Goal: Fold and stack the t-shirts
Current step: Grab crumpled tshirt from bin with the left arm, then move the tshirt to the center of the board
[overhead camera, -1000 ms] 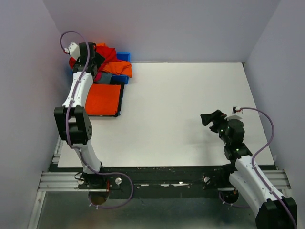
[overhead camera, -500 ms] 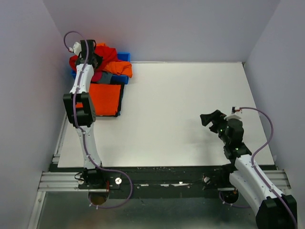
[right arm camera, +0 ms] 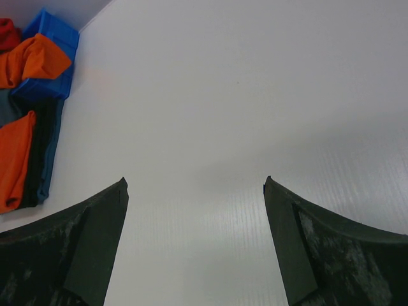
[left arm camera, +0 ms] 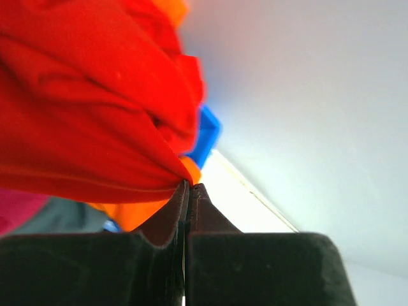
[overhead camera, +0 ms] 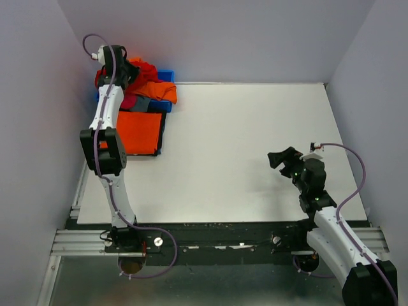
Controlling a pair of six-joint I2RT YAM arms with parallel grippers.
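Note:
A heap of t-shirts fills the blue bin [overhead camera: 167, 75] at the table's far left corner: a bright red one [overhead camera: 146, 69] on top, an orange one [overhead camera: 160, 91] spilling over the front, grey [overhead camera: 141, 105] and magenta [overhead camera: 129, 102] below. My left gripper [overhead camera: 125, 71] is over the heap, shut on a fold of the red t-shirt [left arm camera: 89, 102], with the cloth pinched at the very tips of the gripper [left arm camera: 189, 185]. A folded orange t-shirt [overhead camera: 137, 132] lies flat in front of the bin. My right gripper [overhead camera: 279, 157] hovers open over bare table at the right, nothing between its fingers [right arm camera: 194, 183].
The folded orange t-shirt [right arm camera: 13, 159] rests on a dark folded cloth [right arm camera: 41, 146]. The blue bin [right arm camera: 54, 29] sits against the back wall and the left wall. White tabletop [overhead camera: 255, 127] spreads between the two arms.
My left gripper has shut on the red t-shirt, and its wrist has shifted slightly over the heap. The right arm has stayed still.

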